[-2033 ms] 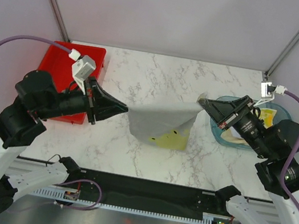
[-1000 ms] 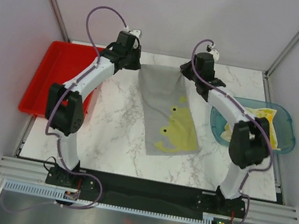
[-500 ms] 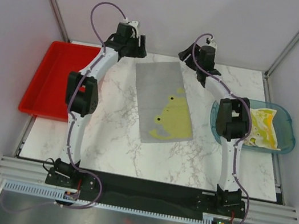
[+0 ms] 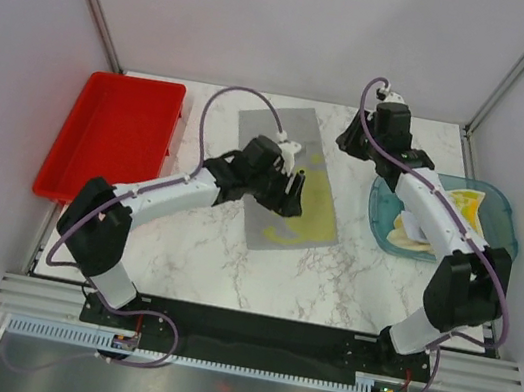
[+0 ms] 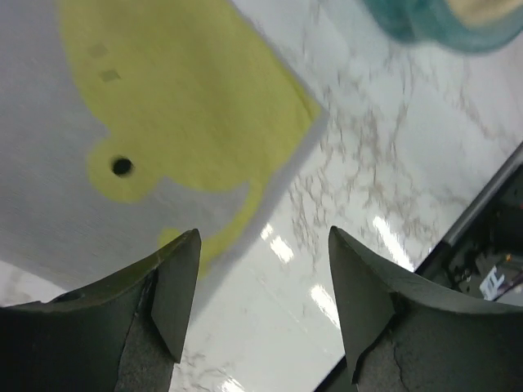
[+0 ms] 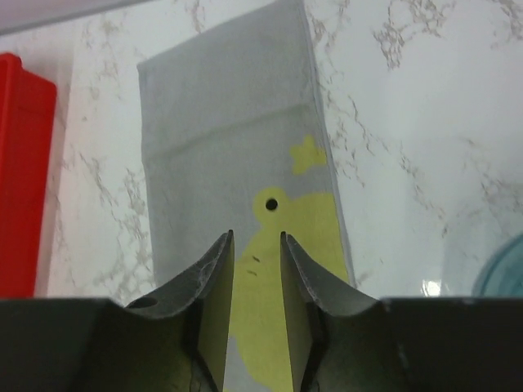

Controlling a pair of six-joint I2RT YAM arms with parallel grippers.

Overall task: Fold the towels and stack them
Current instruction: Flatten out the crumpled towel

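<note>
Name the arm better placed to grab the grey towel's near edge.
Left. The left gripper, open, hovers over the grey towel near that edge; the right gripper sits beyond the far corner.

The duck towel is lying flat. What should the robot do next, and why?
Probably lower the left pincer and pinch the near edge of the towel, ready to fold it. The towel lies spread flat, unfolded, and that pincer hovers open and empty just above its near corner.

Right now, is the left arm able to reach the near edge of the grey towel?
Probably yes. The left gripper hovers open over the grey towel, close to its near edge, and nothing lies between them. The right gripper is away at the far side.
</note>
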